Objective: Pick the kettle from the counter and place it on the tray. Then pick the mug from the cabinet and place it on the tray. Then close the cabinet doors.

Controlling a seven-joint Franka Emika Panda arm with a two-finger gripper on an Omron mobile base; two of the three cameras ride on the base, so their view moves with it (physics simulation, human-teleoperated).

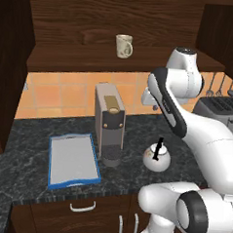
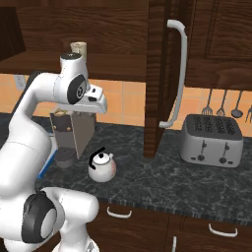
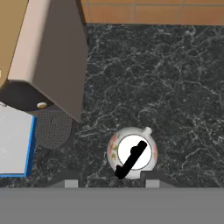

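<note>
Kettle (image 1: 156, 157) sits upright on the counter (image 2: 197, 182), near its front edge, just right of the coffee machine (image 1: 109, 119). Tray (image 1: 73, 159) lies flat on the machine's other side, bare, reaching toward the front edge. Mug (image 1: 123, 45) stands on the cabinet (image 1: 70, 18) shelf, doors open (one door (image 2: 160, 74) with its bar handle hangs at the right). Gripper (image 3: 108, 183) hovers well above the kettle, jaws partly open and holding nothing, fingertips (image 3: 71, 183) flanking it from overhead. Toaster (image 2: 211, 140) stands by the back wall.
</note>
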